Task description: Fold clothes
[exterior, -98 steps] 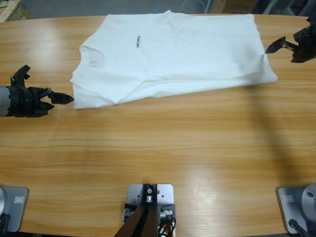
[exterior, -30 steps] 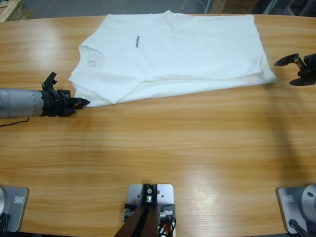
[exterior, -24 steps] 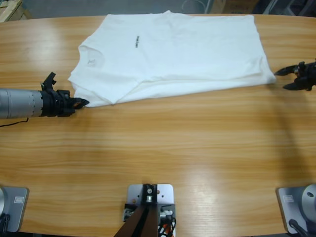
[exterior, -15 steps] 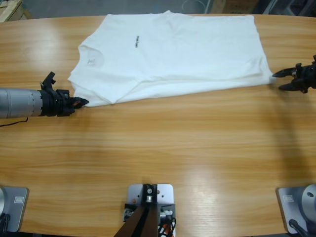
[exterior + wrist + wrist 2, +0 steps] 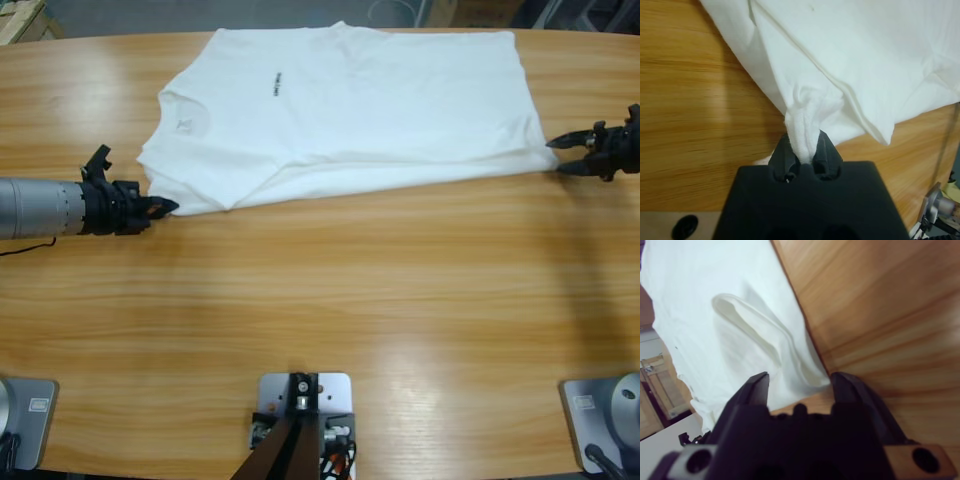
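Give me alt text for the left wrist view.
The left gripper is shut on a bunched corner of the white T-shirt, pinched between its two black jaws. The rest of the shirt spreads away over the wooden table.

The left gripper is clamped on the T-shirt's corner; the right gripper straddles its opposite corner, jaws spread.

Nothing can be read in any of the views. The plain white short-sleeved cotton T-shirt, lying in the upper middle of the high view, carries a small dark text mark on its chest, but the letters are too small to make out. A fainter mark sits inside the round neck, at the upper left, equally unreadable.
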`<action>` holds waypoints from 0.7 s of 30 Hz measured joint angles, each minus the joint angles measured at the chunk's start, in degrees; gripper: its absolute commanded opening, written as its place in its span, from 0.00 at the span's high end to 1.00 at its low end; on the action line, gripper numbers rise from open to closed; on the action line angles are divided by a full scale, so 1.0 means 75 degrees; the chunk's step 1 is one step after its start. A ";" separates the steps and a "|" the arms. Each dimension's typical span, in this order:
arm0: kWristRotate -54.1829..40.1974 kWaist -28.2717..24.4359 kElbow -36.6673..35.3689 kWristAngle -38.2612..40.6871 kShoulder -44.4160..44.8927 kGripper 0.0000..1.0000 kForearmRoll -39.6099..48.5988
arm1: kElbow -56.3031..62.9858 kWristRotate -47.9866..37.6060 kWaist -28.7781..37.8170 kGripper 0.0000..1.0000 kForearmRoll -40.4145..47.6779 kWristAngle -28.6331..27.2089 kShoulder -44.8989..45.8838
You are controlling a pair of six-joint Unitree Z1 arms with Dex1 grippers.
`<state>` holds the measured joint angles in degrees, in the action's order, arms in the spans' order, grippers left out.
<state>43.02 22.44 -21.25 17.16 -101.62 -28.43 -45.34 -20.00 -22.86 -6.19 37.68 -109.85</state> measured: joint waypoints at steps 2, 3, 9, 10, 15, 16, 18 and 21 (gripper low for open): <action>-0.0016 -0.0008 0.0006 0.0000 0.0000 1.00 0.0000 | 0.0005 0.0000 -0.0010 0.53 0.0049 0.0075 -0.0043; -0.0026 -0.0013 0.0007 0.0000 0.0000 1.00 0.0000 | 0.0012 0.0000 -0.0016 0.53 0.0069 0.0111 -0.0062; -0.0030 -0.0032 0.0007 0.0000 0.0000 1.00 0.0000 | 0.0054 0.0009 -0.0057 0.65 0.0123 0.0310 -0.0189; -0.0033 -0.0040 0.0007 0.0000 0.0000 1.00 0.0000 | 0.0058 0.0010 -0.0057 0.69 0.0123 0.0339 -0.0199; -0.0034 -0.0051 0.0007 0.0000 0.0000 1.00 0.0000 | 0.0112 0.0021 -0.0057 0.95 0.0123 0.0423 -0.0256; -0.0034 -0.0051 0.0007 0.0000 0.0000 1.00 0.0000 | 0.0128 0.0024 -0.0057 1.00 0.0123 0.0433 -0.0285; -0.0034 -0.0055 0.0007 0.0000 0.0000 1.00 0.0000 | 0.0147 0.0034 -0.0057 1.00 0.0123 0.0450 -0.0335; -0.0034 -0.0056 0.0007 0.0000 0.0000 1.00 0.0000 | 0.0176 0.0079 -0.0057 1.00 0.0123 0.0473 -0.0401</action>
<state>42.76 22.02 -21.19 17.15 -101.62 -28.43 -44.02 -19.41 -23.29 -5.26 41.22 -112.86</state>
